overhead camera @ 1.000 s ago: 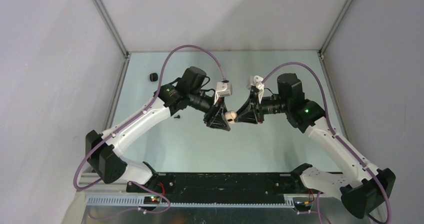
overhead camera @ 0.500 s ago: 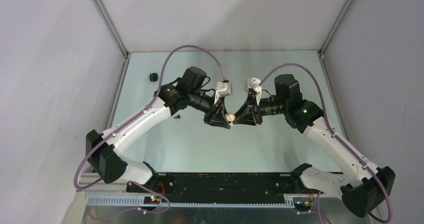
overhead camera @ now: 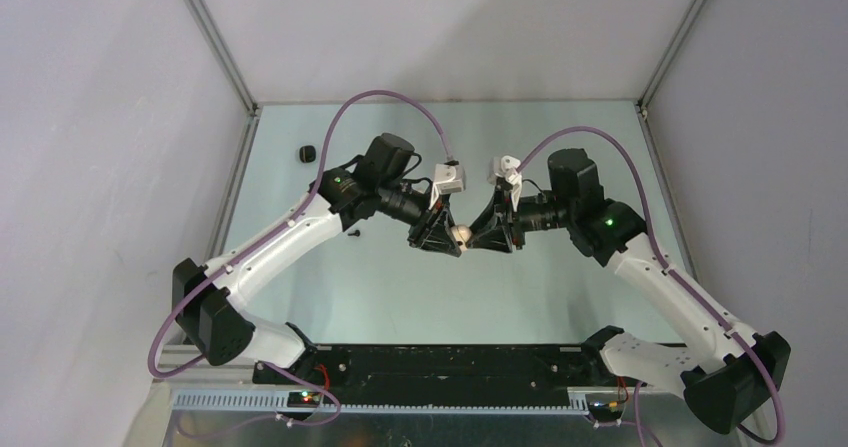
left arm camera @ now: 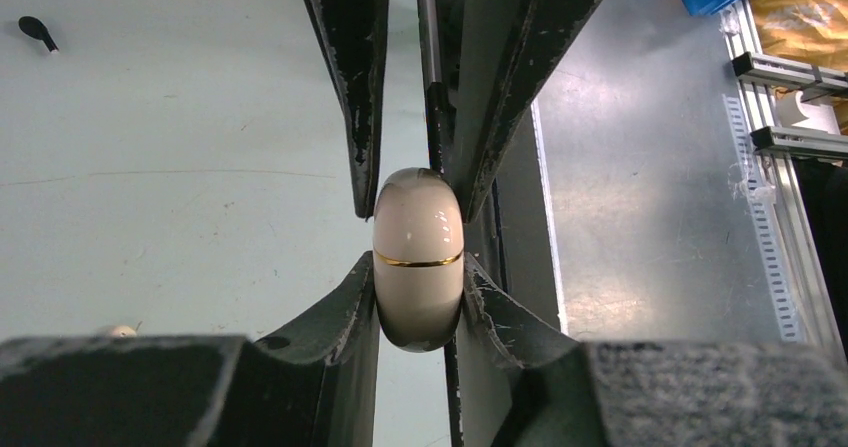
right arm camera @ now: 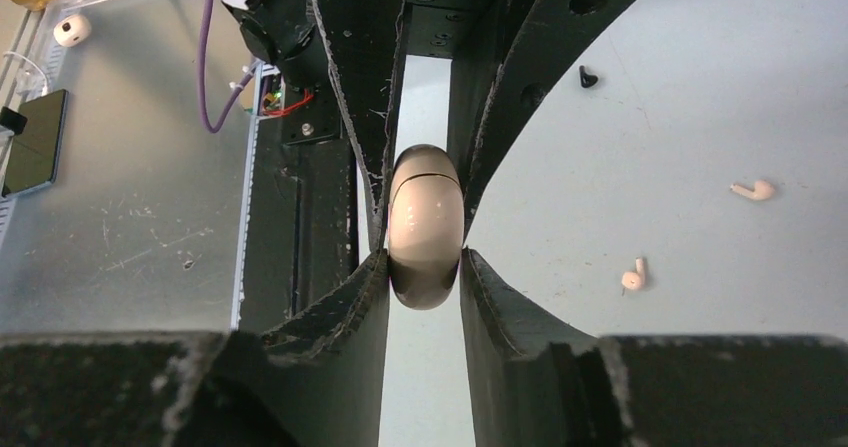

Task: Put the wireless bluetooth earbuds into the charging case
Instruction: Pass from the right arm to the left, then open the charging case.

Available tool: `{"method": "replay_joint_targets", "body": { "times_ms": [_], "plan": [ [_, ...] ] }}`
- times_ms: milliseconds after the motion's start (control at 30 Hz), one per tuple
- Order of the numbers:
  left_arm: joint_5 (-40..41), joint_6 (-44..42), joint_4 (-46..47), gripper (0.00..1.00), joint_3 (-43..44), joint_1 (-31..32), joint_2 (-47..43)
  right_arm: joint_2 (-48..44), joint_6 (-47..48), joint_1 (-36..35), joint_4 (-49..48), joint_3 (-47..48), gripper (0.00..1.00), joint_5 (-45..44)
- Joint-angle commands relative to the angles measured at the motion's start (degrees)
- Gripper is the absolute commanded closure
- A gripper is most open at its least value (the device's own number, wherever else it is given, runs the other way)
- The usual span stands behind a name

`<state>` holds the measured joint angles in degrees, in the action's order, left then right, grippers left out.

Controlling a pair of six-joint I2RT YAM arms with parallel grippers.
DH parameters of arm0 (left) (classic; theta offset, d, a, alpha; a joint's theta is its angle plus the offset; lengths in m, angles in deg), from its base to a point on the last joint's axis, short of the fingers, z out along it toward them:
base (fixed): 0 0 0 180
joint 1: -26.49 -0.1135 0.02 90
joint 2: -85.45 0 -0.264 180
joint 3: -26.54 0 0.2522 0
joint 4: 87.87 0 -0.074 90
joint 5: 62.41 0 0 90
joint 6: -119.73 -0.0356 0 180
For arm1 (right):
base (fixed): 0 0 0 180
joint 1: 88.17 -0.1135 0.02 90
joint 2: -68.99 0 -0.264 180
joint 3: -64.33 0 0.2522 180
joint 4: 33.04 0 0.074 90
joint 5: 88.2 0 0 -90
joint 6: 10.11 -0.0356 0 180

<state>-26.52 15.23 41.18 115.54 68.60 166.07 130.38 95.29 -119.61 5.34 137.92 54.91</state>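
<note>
Charging case [left arm camera: 418, 257]: cream, glossy, egg-rounded, with a thin gold seam; lid closed. It is held in the air over the middle of the bench [overhead camera: 400, 287], long axis running gripper to gripper. Left gripper [left arm camera: 418, 272] is clenched on one end, its worn black pads flat on both sides. Right gripper [right arm camera: 425, 262] meets it head-on, fingers touching the other end, apparently letting go. White earbuds [right arm camera: 752, 190] [right arm camera: 633, 277] and a black earbud [right arm camera: 587, 75] lie loose on the bench, well apart from the case. Judgement: the lid must part at the seam first.
</note>
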Motion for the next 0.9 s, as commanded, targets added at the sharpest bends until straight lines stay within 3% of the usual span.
{"method": "replay_joint_targets", "body": {
  "times_ms": [0,567,867],
  "plan": [
    [-2.48,-1.70,0.04,1.00,2.22,0.93,-0.68,-0.93,2.23,0.41,-0.73,0.28,0.61,-2.60],
    [-3.22,-3.21,-0.05,1.00,0.92,0.94,-1.82,-6.06,3.36,3.83,-0.93,0.28,0.41,-4.03],
    [-2.91,-3.29,-0.02,1.00,0.64,0.88,-2.99,-7.10,3.08,3.66,-1.78,1.25,0.38,-7.10]
  ]
}}
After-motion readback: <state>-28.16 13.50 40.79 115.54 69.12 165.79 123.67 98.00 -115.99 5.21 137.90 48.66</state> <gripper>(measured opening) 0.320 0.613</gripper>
